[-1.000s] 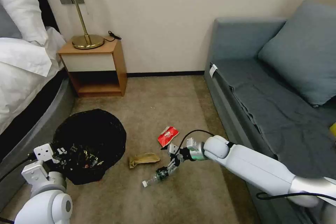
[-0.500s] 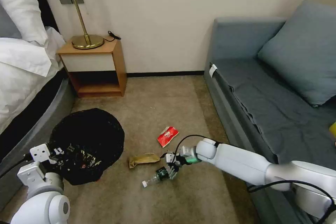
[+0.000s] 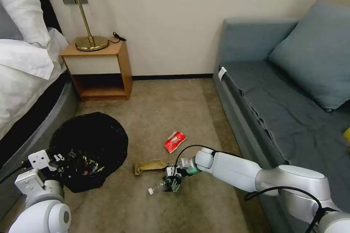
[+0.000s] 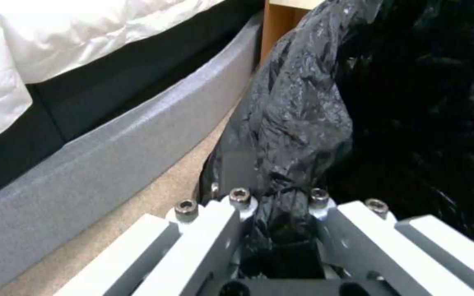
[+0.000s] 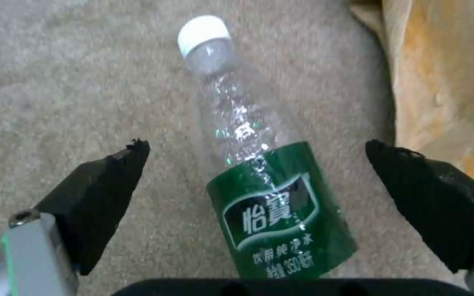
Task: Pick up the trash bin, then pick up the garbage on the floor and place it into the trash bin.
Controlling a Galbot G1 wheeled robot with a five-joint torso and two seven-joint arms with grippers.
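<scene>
Gripping the near rim of the black-bagged trash bin [image 3: 89,149] beside the bed [image 3: 25,80], the left claw [image 3: 60,162] stays clenched on the plastic liner. On the carpet, the right claw [image 3: 174,182] hangs released, its fingers [image 5: 97,193] straddling the green-labelled bottle [image 5: 259,176], beside the brown paper bag [image 3: 149,165] and red snack packet [image 3: 175,141].

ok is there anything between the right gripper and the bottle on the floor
Nothing visible. The right gripper is open, with the bottle lying on the carpet between its fingers and bare carpet on both sides. The brown paper bag lies close beside one finger, outside the gap. The left gripper holds the trash bin.
</scene>
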